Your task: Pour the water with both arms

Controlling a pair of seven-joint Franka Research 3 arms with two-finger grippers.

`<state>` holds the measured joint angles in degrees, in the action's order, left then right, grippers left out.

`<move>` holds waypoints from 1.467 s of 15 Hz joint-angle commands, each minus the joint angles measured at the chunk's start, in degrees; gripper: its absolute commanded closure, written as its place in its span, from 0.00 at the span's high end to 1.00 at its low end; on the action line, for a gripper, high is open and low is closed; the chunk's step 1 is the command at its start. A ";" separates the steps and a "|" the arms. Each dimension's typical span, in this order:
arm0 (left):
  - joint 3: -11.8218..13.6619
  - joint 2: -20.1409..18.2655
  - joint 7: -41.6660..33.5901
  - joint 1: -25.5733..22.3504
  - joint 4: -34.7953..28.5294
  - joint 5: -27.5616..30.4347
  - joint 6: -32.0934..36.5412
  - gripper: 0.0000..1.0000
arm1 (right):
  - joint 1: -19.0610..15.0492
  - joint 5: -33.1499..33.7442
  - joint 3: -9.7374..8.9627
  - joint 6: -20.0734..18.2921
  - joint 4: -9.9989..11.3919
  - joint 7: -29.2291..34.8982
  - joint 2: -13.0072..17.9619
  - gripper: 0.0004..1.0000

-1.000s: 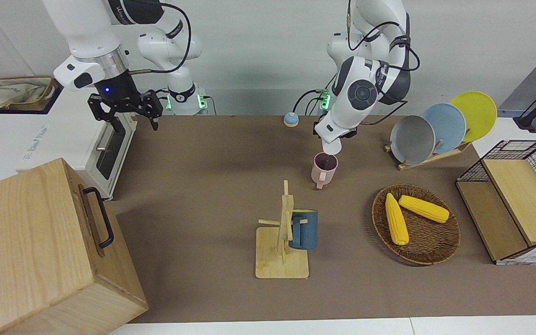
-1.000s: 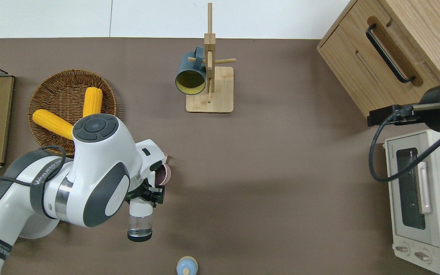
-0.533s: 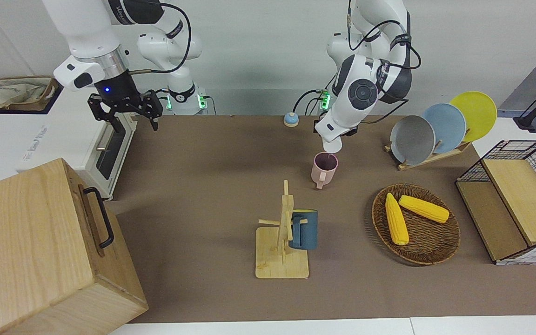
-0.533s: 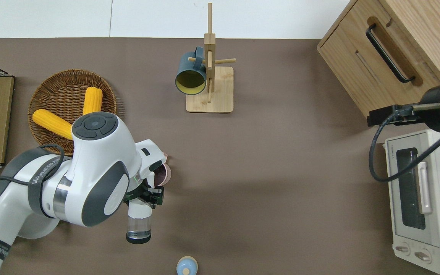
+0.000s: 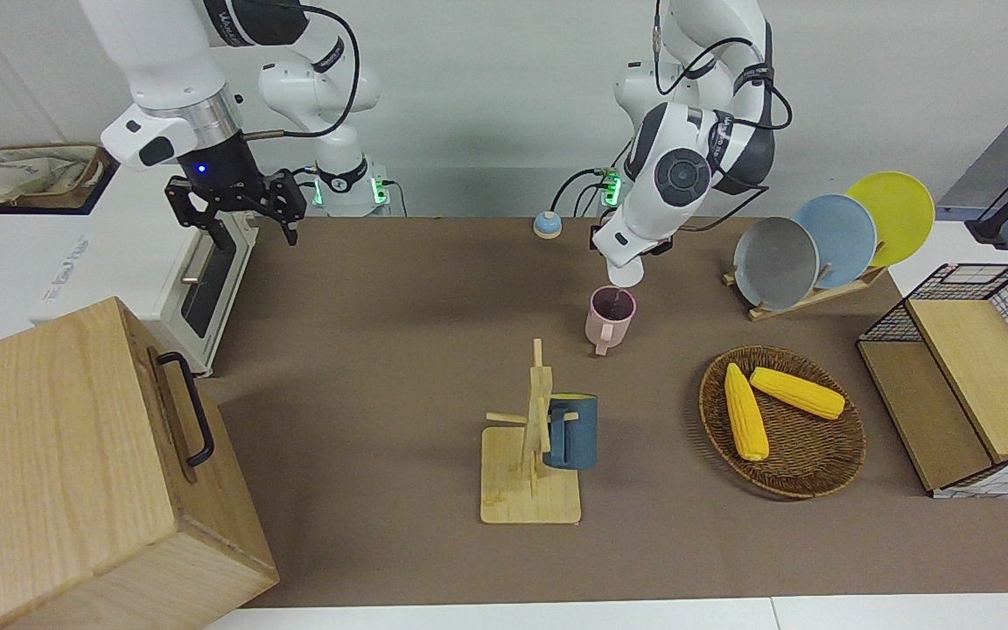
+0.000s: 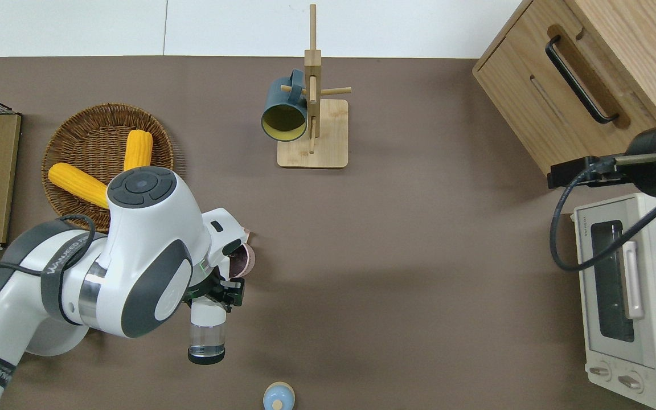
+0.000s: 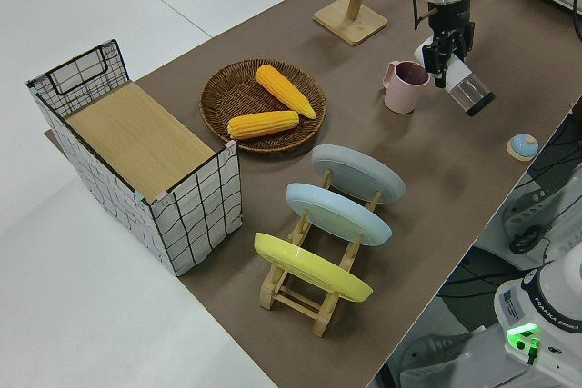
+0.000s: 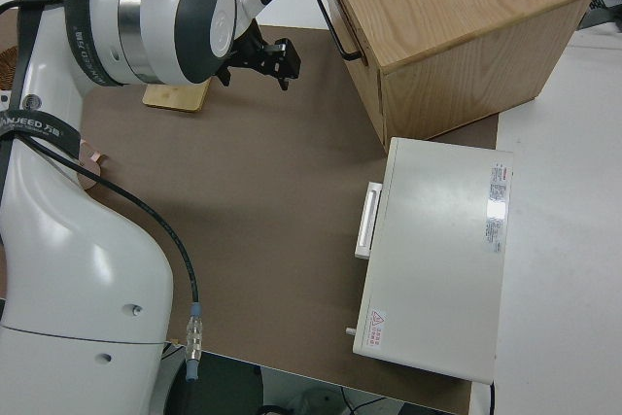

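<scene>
Brown tabletop (image 5: 399, 350) unchanged since earlier; left gripper (image 6: 222, 287) stays clamped on the tilted bottle (image 6: 207, 333), mouth at the pink mug (image 5: 609, 318); arm hides its rim. Right gripper (image 5: 241, 210) parked, jaws apart.

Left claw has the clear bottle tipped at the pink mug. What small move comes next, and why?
Probably tip the bottle back upright. The left claw grips the clear plastic bottle with its white mouth end at the rim of the pink ceramic mug, and a little water seems to remain near the bottle's dark base. The pour seems nearly done. The right arm is parked.
</scene>
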<state>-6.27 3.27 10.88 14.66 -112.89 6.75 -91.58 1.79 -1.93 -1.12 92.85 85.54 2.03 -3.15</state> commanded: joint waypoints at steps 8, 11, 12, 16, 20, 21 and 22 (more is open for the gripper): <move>0.20 -0.63 1.33 0.45 1.80 -0.07 2.46 0.00 | -0.29 -1.50 0.06 -0.30 0.77 -1.06 0.87 0.99; 0.11 -1.33 1.16 0.45 1.36 -0.07 2.29 0.00 | -0.29 -1.50 0.06 -0.30 0.77 -1.06 0.87 0.99; 0.11 -1.69 1.16 0.45 1.19 -0.07 2.11 0.00 | -0.29 -1.50 0.06 -0.30 0.77 -1.06 0.87 0.99; 0.11 -4.31 1.07 0.63 -0.91 -0.07 -0.34 0.00 | -0.29 -1.50 0.06 -0.21 0.77 -1.06 0.87 0.99; 0.11 -10.02 0.98 0.63 -7.58 -0.07 -7.79 0.00 | -0.29 -1.50 0.06 -0.30 0.77 -1.06 0.87 0.99; 0.11 -11.95 0.98 0.63 -10.21 -0.07 -10.69 0.00 | -0.29 -1.50 0.06 -0.30 0.77 -1.06 0.87 0.99; 0.03 -14.23 0.98 0.72 -13.11 -0.07 -14.37 0.00 | -0.29 -1.50 0.06 -0.30 0.77 -1.06 0.87 0.99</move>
<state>-6.53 -2.33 11.14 14.70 -116.82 6.75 -97.96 1.79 -1.93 -1.12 92.85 85.54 2.03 -3.15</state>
